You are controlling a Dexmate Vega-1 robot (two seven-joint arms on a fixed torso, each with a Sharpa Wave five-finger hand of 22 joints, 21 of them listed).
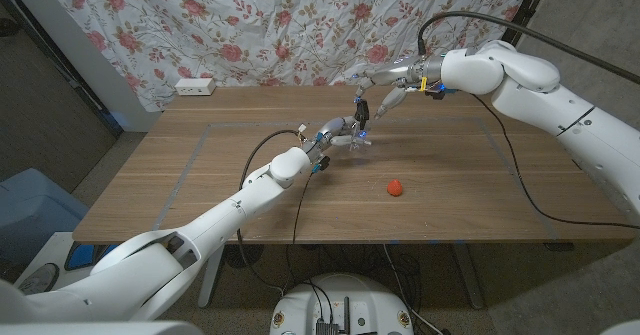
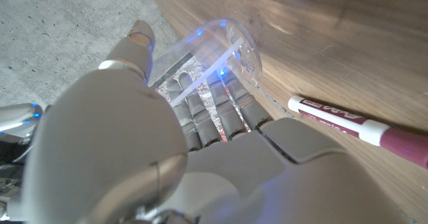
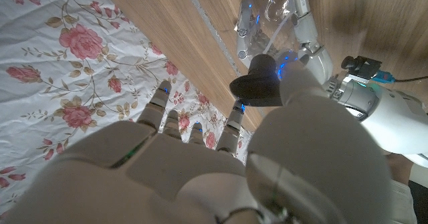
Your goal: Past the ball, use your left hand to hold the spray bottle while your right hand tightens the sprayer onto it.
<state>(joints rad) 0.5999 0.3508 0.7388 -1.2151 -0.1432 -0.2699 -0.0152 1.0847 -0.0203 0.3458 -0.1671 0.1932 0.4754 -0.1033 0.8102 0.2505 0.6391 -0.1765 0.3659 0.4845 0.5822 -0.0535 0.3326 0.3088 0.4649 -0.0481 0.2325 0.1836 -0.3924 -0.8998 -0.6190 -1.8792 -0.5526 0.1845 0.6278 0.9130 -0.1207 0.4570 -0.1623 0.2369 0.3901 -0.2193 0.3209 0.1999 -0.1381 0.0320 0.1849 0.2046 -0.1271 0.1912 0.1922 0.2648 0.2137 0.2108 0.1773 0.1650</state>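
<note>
Head view: left hand (image 1: 338, 133) grips clear spray bottle (image 1: 360, 140); right hand (image 1: 385, 83) is open at black sprayer (image 1: 362, 108).

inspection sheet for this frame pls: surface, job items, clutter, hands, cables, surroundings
Surface: wooden table, a thin outlined rectangle marked on it.
Job's things: clear spray bottle in the left hand's grip; black sprayer at the right hand's fingers, above the bottle. Seating on the neck cannot be told.
Clutter: red ball on the table, nearer the robot than the bottle; marker lying beside the left hand.
Hands: left hand holds the bottle; right hand is open at the sprayer.
Cables: black cables run along both arms.
Surroundings: floral curtain behind; white power strip at the far table edge.
</note>
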